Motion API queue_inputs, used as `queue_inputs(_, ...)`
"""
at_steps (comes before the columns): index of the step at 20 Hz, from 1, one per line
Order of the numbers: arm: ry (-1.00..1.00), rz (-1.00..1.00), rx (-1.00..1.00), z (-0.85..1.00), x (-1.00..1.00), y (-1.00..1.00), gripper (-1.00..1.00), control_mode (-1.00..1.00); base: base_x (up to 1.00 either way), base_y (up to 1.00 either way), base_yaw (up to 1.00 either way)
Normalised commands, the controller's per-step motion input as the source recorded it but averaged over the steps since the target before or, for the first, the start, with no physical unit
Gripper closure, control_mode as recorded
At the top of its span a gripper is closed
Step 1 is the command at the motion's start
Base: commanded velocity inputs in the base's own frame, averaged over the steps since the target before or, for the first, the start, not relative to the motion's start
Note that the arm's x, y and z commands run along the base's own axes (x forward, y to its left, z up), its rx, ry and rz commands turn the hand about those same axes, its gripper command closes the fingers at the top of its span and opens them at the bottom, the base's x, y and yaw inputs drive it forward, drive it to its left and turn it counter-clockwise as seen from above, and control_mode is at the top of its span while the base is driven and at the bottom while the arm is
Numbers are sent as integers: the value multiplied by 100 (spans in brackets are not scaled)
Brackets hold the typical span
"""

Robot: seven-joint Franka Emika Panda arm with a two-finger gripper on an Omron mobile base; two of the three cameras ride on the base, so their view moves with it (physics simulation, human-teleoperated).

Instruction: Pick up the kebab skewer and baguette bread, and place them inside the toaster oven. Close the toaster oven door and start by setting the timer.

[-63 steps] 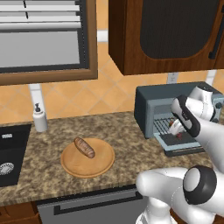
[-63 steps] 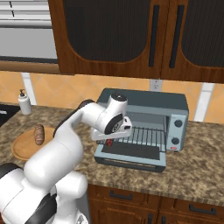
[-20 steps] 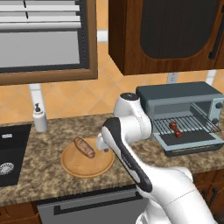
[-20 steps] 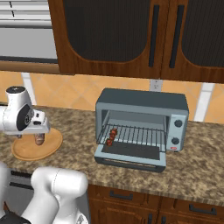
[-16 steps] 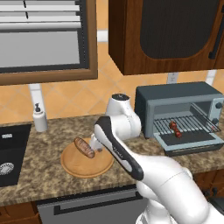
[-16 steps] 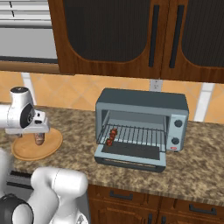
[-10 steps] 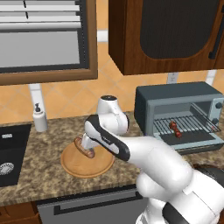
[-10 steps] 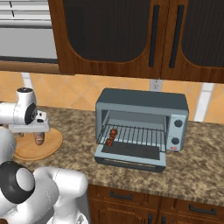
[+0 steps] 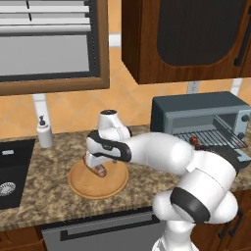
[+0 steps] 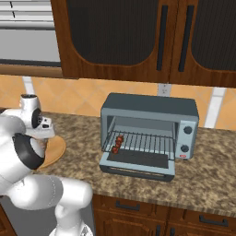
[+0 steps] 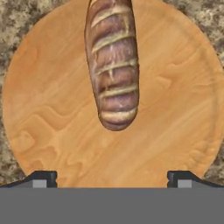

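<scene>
Golden baguette bread (image 11: 111, 65) on wooden plate (image 11: 175, 109), apparently just ahead of spread end effector (image 11: 111, 177)

The baguette bread (image 11: 112, 65) is golden-brown with pale tan slashes across a reddish-brown crust. The wooden plate (image 11: 175, 113) is light orange-tan with wavy grain. The bench (image 10: 216, 170) is speckled brown, tan and black granite. The toaster oven (image 10: 150, 126) is slate grey-blue with a silver wire rack (image 10: 147, 143); the kebab skewer (image 10: 117, 144) carries dark red and brown chunks. The cabinets (image 10: 138, 41) are dark reddish-brown wood, the wall tiles (image 9: 142, 100) orange.
</scene>
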Motion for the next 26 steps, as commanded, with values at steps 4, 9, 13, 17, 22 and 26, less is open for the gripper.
queue_inputs(4, 0, 0, -3, -44, 29, 9, -100, -100, 0, 0, 0)
queue_inputs(9, 0, 0, 0, -40, 28, 13, -100, -100, 0, 0, 0)
queue_inputs(13, 0, 0, 0, -22, 41, 17, -100, -100, 0, 0, 0)
queue_inputs(17, 0, 0, 0, -24, 12, 11, -100, -100, 0, 0, 0)
queue_inputs(22, 0, -1, 0, -26, 0, 10, -100, -100, 0, 0, 0)
queue_inputs(26, 0, -3, 0, -13, 0, 2, 100, -100, 0, 0, 0)
